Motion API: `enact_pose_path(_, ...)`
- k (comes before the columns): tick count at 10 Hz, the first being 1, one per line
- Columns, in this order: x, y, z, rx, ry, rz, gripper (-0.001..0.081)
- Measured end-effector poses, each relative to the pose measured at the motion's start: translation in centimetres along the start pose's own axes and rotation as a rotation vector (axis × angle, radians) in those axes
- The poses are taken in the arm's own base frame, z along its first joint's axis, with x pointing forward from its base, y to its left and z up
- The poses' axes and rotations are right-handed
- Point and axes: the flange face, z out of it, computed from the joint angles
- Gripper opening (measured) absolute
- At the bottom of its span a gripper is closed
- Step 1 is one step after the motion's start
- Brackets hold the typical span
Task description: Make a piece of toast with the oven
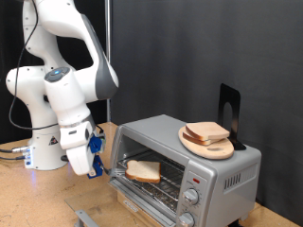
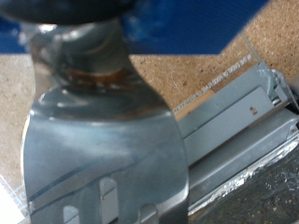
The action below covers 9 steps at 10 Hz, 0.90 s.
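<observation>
One piece of toast point(image 1: 144, 171) lies flat on the wire rack of the open toaster oven point(image 1: 189, 161), just beyond the gripper point(image 1: 95, 163), which clenches a metal spatula point(image 2: 103, 159) pointed toward it.

Robotics lab bench, not a kitchen: a white robot arm point(image 1: 66, 85) is bolted at its base onto a bare particle-board tabletop point(image 1: 33, 194), with cables point(image 1: 11, 151) trailing off the base at the exterior view's left. Black curtain backdrop point(image 1: 189, 47) hangs behind the whole setup. The only domestic items are props set on the board: a small silver toaster oven point(image 1: 194, 156), door open, with a round wooden board point(image 1: 206, 144) of bread slices on its roof.
</observation>
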Motion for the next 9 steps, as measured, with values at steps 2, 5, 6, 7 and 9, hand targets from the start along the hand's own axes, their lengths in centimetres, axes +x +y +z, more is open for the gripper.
enact_pose_path(2,-0.4,0.3,-0.5,0.002,0.005,0.010,0.0389)
enact_pose_path(5,-0.3,0.3,-1.2,0.004,0.025,0.019,0.0389)
enact_pose_path(6,-0.1,0.1,-1.4,0.004,0.038,0.024,0.0389)
enact_pose_path(7,0.2,-0.2,-1.5,-0.001,0.047,0.023,0.0389)
enact_pose_path(9,0.7,-1.1,-1.3,-0.020,0.058,0.022,0.0389)
